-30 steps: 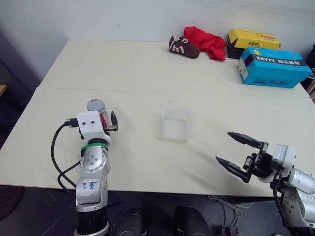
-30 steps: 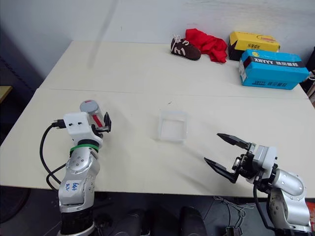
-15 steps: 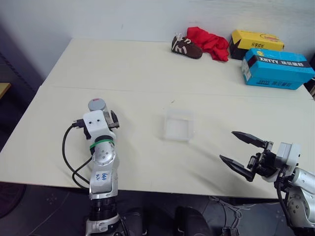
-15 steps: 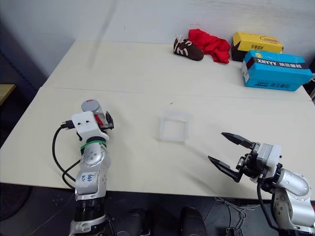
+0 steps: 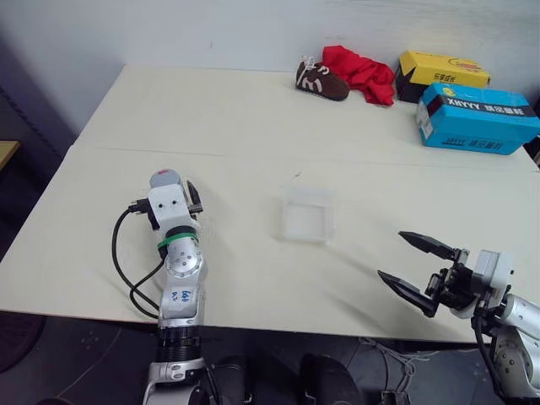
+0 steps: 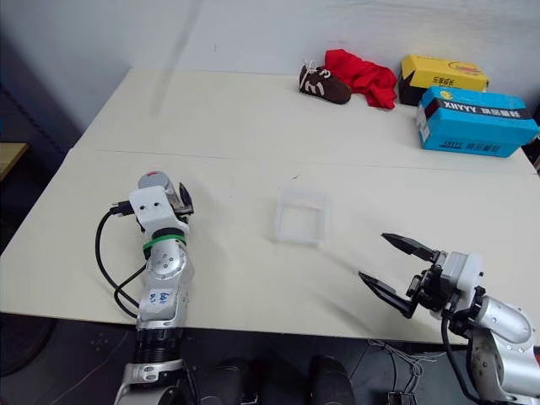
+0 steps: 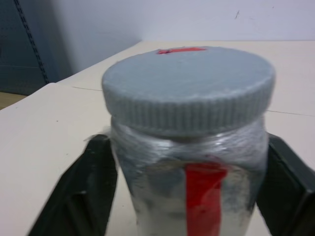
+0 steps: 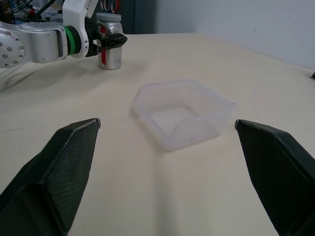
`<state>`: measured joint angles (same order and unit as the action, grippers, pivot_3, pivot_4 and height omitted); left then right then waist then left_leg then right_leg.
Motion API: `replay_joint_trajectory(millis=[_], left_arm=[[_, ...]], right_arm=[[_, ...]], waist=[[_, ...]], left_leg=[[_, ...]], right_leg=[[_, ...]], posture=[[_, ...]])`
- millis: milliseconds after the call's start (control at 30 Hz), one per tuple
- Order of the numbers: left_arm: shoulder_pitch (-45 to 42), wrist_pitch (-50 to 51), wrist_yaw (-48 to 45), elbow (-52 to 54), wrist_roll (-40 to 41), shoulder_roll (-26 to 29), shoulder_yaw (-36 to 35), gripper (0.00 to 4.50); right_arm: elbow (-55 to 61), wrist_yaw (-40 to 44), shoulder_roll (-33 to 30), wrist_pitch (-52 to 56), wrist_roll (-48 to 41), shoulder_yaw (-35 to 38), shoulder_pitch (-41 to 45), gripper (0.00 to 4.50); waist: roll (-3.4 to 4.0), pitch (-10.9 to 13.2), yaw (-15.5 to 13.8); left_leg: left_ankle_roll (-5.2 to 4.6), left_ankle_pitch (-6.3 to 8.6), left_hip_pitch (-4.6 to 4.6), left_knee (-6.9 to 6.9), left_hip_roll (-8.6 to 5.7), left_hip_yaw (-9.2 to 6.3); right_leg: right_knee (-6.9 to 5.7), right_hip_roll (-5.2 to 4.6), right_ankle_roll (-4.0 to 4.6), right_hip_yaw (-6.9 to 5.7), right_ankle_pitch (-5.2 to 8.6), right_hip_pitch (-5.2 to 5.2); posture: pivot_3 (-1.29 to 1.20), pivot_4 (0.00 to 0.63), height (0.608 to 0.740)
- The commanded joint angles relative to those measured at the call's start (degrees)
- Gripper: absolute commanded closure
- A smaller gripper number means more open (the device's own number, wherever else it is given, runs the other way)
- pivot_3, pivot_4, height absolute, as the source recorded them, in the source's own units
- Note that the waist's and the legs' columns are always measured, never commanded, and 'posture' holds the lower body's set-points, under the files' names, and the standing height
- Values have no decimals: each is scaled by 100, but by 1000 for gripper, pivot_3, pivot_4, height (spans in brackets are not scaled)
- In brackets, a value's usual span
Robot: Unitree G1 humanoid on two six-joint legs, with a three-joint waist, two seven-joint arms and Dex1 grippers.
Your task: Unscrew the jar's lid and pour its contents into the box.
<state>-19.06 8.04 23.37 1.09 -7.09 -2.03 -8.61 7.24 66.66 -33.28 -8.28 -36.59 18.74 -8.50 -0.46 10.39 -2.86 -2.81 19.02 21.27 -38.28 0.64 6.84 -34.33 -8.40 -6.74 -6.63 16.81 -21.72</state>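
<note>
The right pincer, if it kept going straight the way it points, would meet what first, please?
Probably the clear box, which sits between the open right pincer's fingers ahead; the jar stands farther off, to one side.

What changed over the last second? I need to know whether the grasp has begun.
The left gripper closed its fingers on the jar, which still stands on the table with its lid on. The right gripper stayed open; the box did not move.

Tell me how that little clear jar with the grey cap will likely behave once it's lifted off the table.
The jar is probably light: thin clear plastic that looks almost empty. Its smooth round wall may slip or twist between the left end effector fingers during unscrewing. Standing upright and narrow, it could tip if nudged, then roll.
</note>
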Motion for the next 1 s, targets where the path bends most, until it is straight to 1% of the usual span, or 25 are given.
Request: replay_joint_trajectory(millis=[33, 100, 200, 267, 300, 333, 400, 433, 467, 500, 567, 633, 700, 767, 833, 900, 967, 1000], left_arm=[[-70, -238, -148, 40, 22, 38, 75, 2150], [-41, -135, -287, 84, 103, 60, 52, 2148], [224, -138, -1224, 426, 685, 408, -63, 2148], [663, -91, -2776, 861, 1646, 1190, -307, 2148], [861, 34, -3512, 1031, 2339, 1609, -681, 2148], [988, 124, -3963, 1122, 2825, 1896, -941, 2148], [982, 394, -4872, 939, 3581, 2700, -1470, 2148], [941, 547, -5312, 823, 3815, 3045, -1558, 2148], [824, 514, -6024, 665, 3955, 3491, -1530, 2148], [683, 493, -6750, 561, 4035, 3900, -1372, 2148], [283, 486, -7695, 381, 4059, 4419, -979, 2148], [-133, 555, -8216, 312, 4041, 4536, -535, 2148], [-535, 662, -8569, 349, 4051, 4415, -63, 2148], [-862, 682, -8774, 390, 3970, 4212, 351, 2148], [-1176, 718, -8827, 453, 3902, 3891, 745, 2148], [-1387, 734, -8879, 480, 3890, 3615, 1003, 2148], [-1494, 724, -8926, 446, 3868, 3460, 1105, 2148], [-1552, 705, -8937, 421, 3834, 3378, 1174, 2148]], right_arm=[[244, -69, 35, -63, -94, 159, -70, 0], [273, -103, 55, -69, -90, 147, -95, 0], [412, -231, 107, -72, -92, 134, -119, 0], [629, -388, 80, 59, -172, 183, -112, 0], [764, -478, 38, 161, -227, 217, -111, 0], [857, -539, 10, 241, -260, 242, -111, 0], [1137, -737, -124, 546, -366, 300, -97, 0], [1256, -819, -180, 687, -418, 322, -89, 0], [1427, -955, -288, 921, -474, 329, -53, 0], [1645, -1103, -457, 1233, -535, 305, -6, 0], [2078, -1458, -821, 1951, -706, 188, 155, 0], [2456, -1845, -1018, 2639, -1166, -50, 556, 0], [2721, -2194, -1074, 3257, -1723, -406, 1218, 0], [2815, -2391, -1064, 3763, -2042, -792, 1933, 0], [2769, -2599, -886, 4203, -2121, -1319, 2835, 0], [2650, -2799, -663, 4504, -2072, -1719, 3549, 0], [2528, -2948, -481, 4696, -1992, -1903, 3954, 0], [2440, -3049, -352, 4758, -1897, -2017, 4189, 0]], waist=[[0, 0, -5], [0, 0, -6], [1, -1, 3], [2, -1, 63], [2, -1, 136], [3, -1, 186], [4, 2, 211], [6, 2, 216], [7, 3, 203], [12, 6, 166], [25, 10, 117], [35, 7, 114], [33, 8, 142], [34, 9, 169], [32, 9, 224], [32, 10, 279], [32, 9, 288], [31, 10, 302]], left_leg=[[0, 0, 0, 0, 0, 0], [1, 1, 0, 1, 0, 0], [3, 1, 0, 4, 1, -1], [6, 3, -1, 5, 3, 0], [9, 3, -1, 7, 5, 0], [13, 3, 1, 9, 7, 0], [23, 0, 0, 9, 16, -1], [25, -2, 3, 3, 16, -6], [29, -7, 4, 2, 16, -9], [38, -4, 1, 3, 15, -10], [50, 0, 5, -2, 8, -12], [44, -3, 4, -3, -2, -14], [44, -4, 3, 6, 2, -14], [46, -5, 13, 10, 4, -14], [30, -15, 31, 13, 7, -11], [20, -26, 52, 10, 7, -3], [18, -41, 96, -2, 7, -7], [18, -40, 98, -2, 7, -8]], right_leg=[[1, 0, 0, 0, 0, 0], [1, 1, 0, -1, 0, 0], [3, 1, 0, -2, 0, -1], [1, 2, 1, 0, 0, -4], [-4, 3, 2, 0, 1, -8], [-16, 3, 9, 2, 5, -18], [-36, 5, 20, -6, 11, -24], [-34, 3, 27, -11, 15, -25], [-35, 2, 27, -13, 15, -26], [-32, -1, 27, -13, 15, -23], [-32, -8, 26, -16, 13, -24], [-26, -18, 25, -13, 4, -21], [-8, -15, 28, -11, -7, -14], [-8, -13, 28, -11, -9, -26], [-16, -5, 29, -13, -8, -50], [-50, 5, 32, -20, -6, -72], [-59, 29, 32, -58, -7, -103], [-60, 60, 32, -81, -7, -104]], posture=[[0, 150, 740], [0, 150, 740], [0, 150, 740], [0, 150, 740], [0, 150, 740], [0, 150, 740], [0, 150, 740], [0, 150, 740], [0, 150, 740], [0, 150, 740], [0, 150, 740], [0, 150, 740], [0, 150, 740], [0, 150, 740], [0, 150, 740], [0, 150, 740], [0, 150, 740], [0, 150, 740]])
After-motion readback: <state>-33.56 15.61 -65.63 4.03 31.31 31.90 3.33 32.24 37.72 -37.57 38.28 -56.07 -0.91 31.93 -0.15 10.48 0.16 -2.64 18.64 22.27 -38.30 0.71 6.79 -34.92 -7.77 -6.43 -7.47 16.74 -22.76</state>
